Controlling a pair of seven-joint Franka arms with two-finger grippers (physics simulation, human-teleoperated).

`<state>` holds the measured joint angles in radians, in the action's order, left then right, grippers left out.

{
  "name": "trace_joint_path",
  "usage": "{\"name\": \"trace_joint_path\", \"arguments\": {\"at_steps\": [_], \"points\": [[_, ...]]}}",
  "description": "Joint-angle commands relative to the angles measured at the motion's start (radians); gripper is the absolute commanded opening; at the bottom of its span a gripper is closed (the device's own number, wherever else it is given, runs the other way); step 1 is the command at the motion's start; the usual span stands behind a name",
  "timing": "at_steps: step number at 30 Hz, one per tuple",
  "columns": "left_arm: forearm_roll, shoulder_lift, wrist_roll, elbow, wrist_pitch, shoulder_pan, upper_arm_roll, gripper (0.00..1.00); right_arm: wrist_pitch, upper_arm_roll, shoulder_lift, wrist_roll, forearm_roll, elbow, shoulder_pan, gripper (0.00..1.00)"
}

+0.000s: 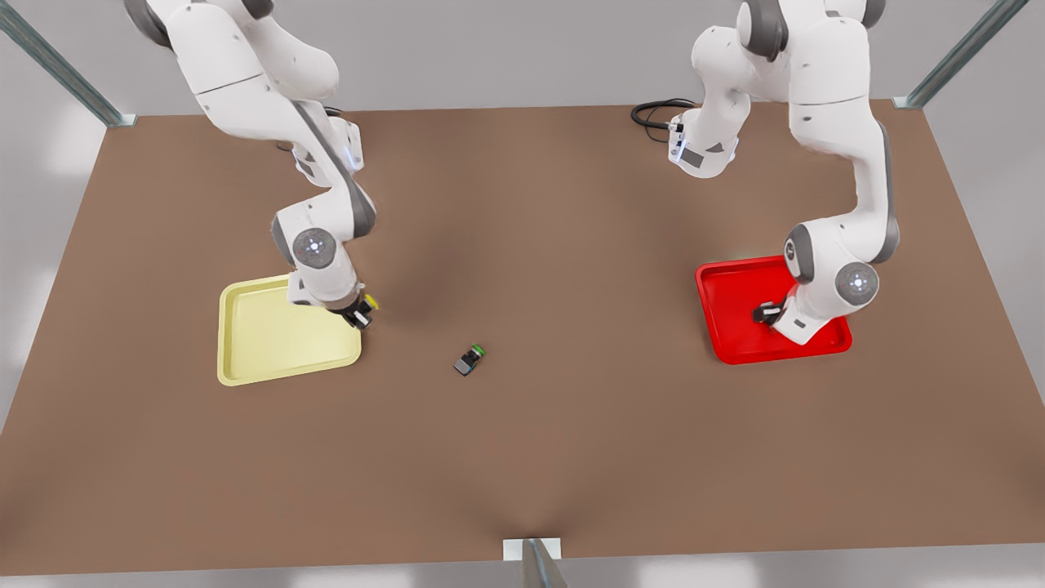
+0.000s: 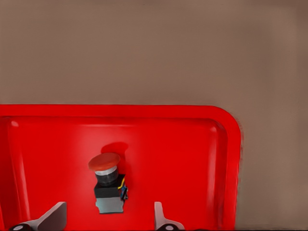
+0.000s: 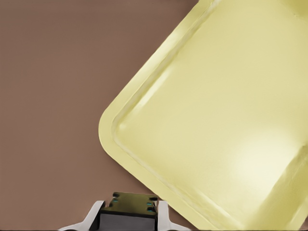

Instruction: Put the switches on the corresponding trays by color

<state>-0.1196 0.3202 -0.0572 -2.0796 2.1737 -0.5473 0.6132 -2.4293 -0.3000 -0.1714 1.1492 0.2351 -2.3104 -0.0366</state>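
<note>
My left gripper (image 1: 768, 314) hangs low over the red tray (image 1: 732, 314) at the front view's right. In the left wrist view its fingers (image 2: 57, 216) stand open on either side of the red-capped switch (image 2: 109, 182), which rests on the red tray's floor (image 2: 183, 159) and touches neither finger. My right gripper (image 1: 360, 314) is at the near right corner of the pale yellow tray (image 1: 269, 343), shut on the yellow-capped switch (image 1: 370, 303). The switch's black body (image 3: 128, 212) sits between the fingers, just outside the yellow tray's corner rim (image 3: 107, 130).
A green-capped switch (image 1: 470, 358) lies on its side on the brown table (image 1: 571, 245), between the two trays. A black cable (image 1: 653, 114) is coiled at the far edge. Metal frame posts stand at the table's corners and front middle.
</note>
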Motion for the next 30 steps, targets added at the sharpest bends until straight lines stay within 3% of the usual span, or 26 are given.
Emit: {"name": "trace_joint_path", "arguments": {"at_steps": [1,6,7,9,10,11,17,23,24,25,26,28,30], "points": [[-0.011,-0.003,0.000,0.009,-0.008,0.001,-0.001,1.00,0.004,0.002,0.003,-0.011,-0.003,-0.003,0.004,0.47],[0.004,-0.017,-0.015,0.384,-0.293,-0.043,-0.033,1.00,-0.071,0.117,0.001,-0.335,-0.068,-0.106,-0.049,0.47],[0.027,-0.015,-0.010,0.504,-0.385,0.039,-0.123,1.00,-0.091,0.119,-0.007,-0.367,-0.068,-0.113,-0.060,0.48],[0.161,-0.020,-0.003,0.615,-0.469,0.228,-0.369,1.00,-0.091,0.125,-0.008,-0.376,-0.068,-0.112,-0.066,0.80],[0.219,-0.026,-0.001,0.635,-0.469,0.354,-0.527,1.00,-0.091,0.127,-0.008,-0.378,-0.068,-0.110,-0.066,0.88],[0.238,-0.032,0.000,0.636,-0.469,0.414,-0.596,1.00,-0.091,0.128,-0.008,-0.382,-0.068,-0.110,-0.066,0.90],[0.241,-0.027,0.000,0.636,-0.465,0.425,-0.612,1.00,-0.074,0.131,0.006,-0.416,-0.068,-0.090,-0.077,0.92],[0.241,-0.029,0.002,0.636,-0.468,0.425,-0.610,1.00,0.377,0.159,0.104,-0.655,-0.178,0.221,-0.077,0.91],[0.241,-0.030,0.002,0.636,-0.468,0.425,-0.610,1.00,0.513,0.176,0.119,-0.749,-0.210,0.334,-0.083,0.92],[0.241,-0.030,0.002,0.636,-0.468,0.425,-0.610,1.00,0.640,0.196,0.102,-0.848,-0.237,0.457,-0.082,1.00],[0.241,-0.030,0.002,0.636,-0.468,0.425,-0.610,1.00,0.769,0.214,0.082,-0.963,-0.237,0.594,-0.082,1.00],[0.241,-0.030,0.002,0.636,-0.468,0.425,-0.610,1.00,0.811,0.275,0.092,-1.241,-0.220,0.686,-0.080,1.00],[0.241,-0.029,0.002,0.636,-0.468,0.425,-0.610,1.00,0.852,0.286,0.082,-1.211,-0.218,0.726,-0.072,1.00]]}}
